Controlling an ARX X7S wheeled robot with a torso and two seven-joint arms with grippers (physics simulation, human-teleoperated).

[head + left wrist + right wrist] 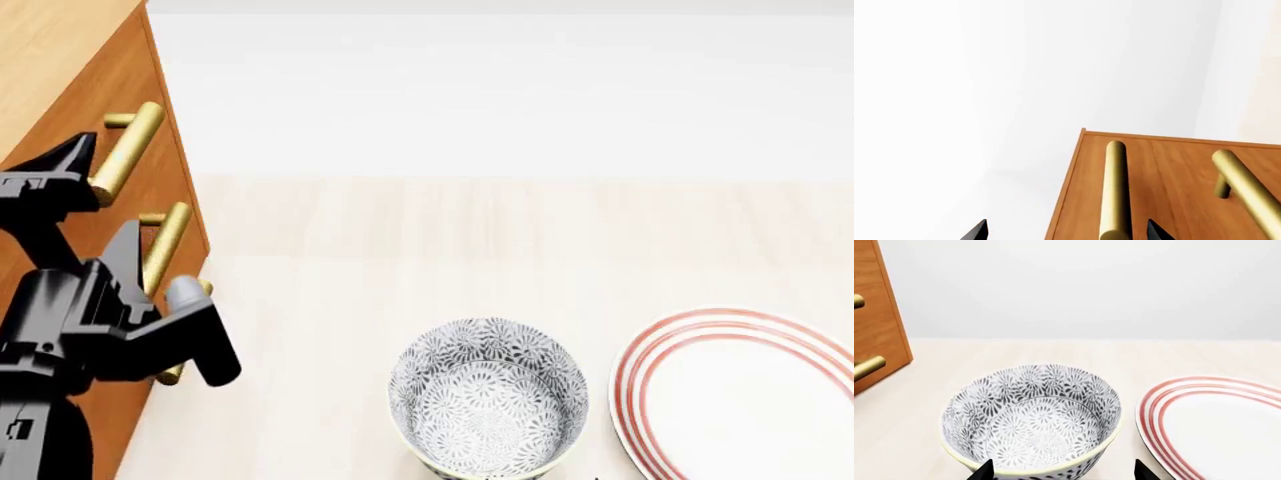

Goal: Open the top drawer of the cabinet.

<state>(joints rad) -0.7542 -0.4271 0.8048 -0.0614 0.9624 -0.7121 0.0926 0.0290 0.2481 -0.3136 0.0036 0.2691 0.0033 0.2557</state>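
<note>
Brass handle (1114, 192) of the top drawer (1167, 190) sits between your left fingers (977, 231), spread open. Your right fingers (984, 471) hang open over the patterned bowl (1034, 420).

Black, blocky left arm (94, 320) — pointed black tool (1064, 231) tips.

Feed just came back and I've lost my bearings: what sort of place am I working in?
Likely a simulated kitchen or dining counter: a pale wood surface holds a grey floral-patterned bowl and a white red-ringed plate, beside an orange-brown wooden cabinet with brass bar handles.
</note>
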